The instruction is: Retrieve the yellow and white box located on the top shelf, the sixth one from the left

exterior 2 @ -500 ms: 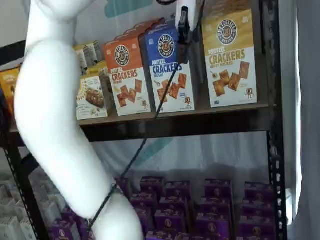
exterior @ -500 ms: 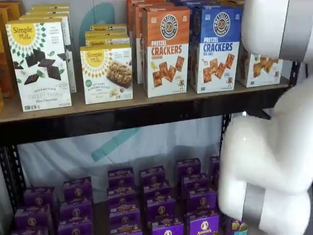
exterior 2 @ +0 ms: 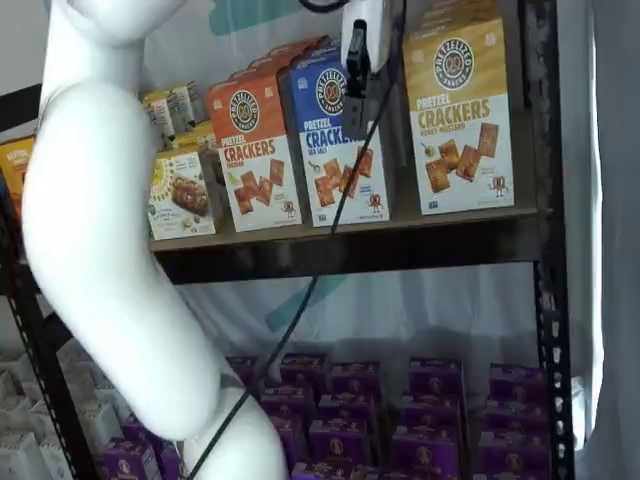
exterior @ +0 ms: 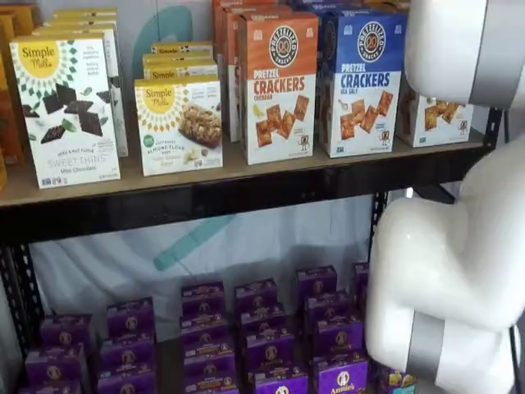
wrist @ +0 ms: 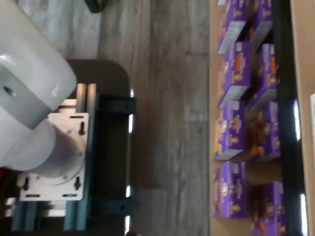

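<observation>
The gripper [exterior 2: 360,75] hangs with its black fingers spread wide, holding nothing. Just to its right, the tall cardboard yellow and white box [exterior 2: 462,120] stands upright on the wooden top shelf [exterior 2: 400,222].

Both shelf views face the shelves from the front, close in, one square-on and one from an angle, sharing the top shelf [exterior: 246,176] [exterior 2: 400,228] and the purple boxes [exterior: 262,328] [exterior 2: 350,420] below. The wrist view looks down past the arm's base mount [wrist: 74,162] onto the floor and the same purple boxes [wrist: 236,128], turned sideways.
</observation>
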